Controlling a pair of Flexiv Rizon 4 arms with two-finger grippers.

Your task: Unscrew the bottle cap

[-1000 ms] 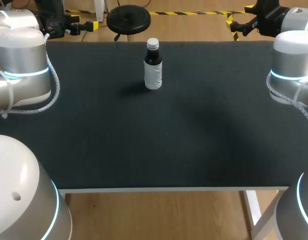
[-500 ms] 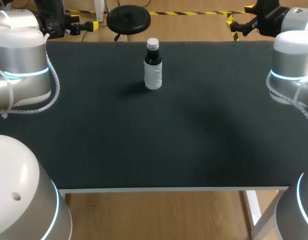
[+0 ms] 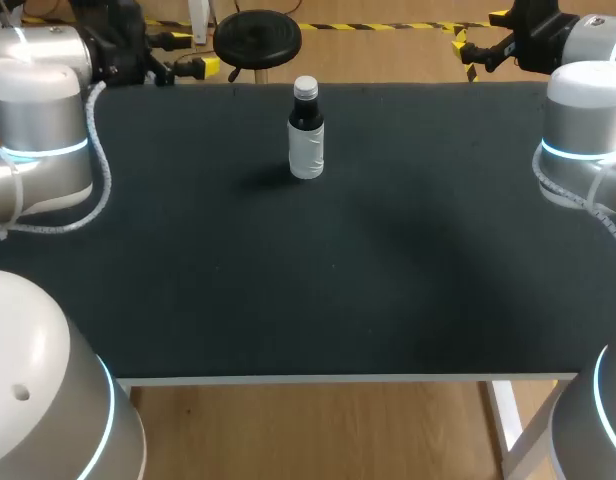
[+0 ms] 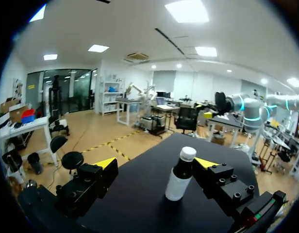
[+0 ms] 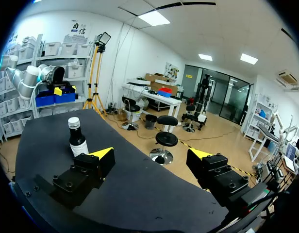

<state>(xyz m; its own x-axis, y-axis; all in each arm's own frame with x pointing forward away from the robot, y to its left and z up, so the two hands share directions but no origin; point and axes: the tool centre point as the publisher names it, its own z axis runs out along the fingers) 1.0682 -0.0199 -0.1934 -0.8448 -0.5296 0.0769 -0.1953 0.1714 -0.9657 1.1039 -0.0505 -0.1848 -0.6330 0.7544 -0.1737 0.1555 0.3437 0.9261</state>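
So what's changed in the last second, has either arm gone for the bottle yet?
Only the left arm moved. It swung so that the left gripper slid along the far edge of the table toward the bottle. Its fingers are open, short of the bottle, with nothing taken hold of. The bottle stands upright where it was with its cap on, and the right gripper kept its place, open.
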